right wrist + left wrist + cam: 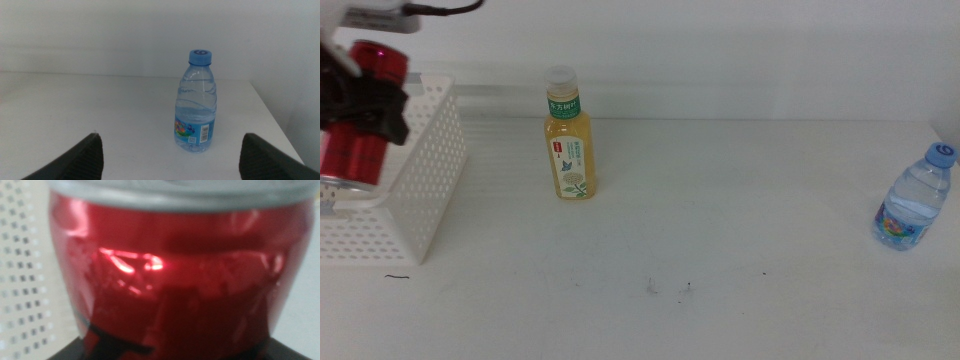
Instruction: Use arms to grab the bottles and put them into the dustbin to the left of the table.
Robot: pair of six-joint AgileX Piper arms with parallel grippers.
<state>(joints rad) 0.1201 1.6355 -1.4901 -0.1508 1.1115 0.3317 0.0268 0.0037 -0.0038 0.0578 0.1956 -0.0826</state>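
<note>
My left gripper is shut on the slim red can, holding it tilted in the air over the white holed dustbin at the table's left end. That can fills the left wrist view, with the dustbin wall beside it. The yellow tea bottle stands upright on the table, right of the dustbin. At the far right edge stands the clear blue-capped water bottle. In the right wrist view my right gripper is open, facing that water bottle from a short distance, not touching it.
A few dark specks mark the tabletop near the front. The table's right edge runs close behind the water bottle. The right arm does not show in the middle view.
</note>
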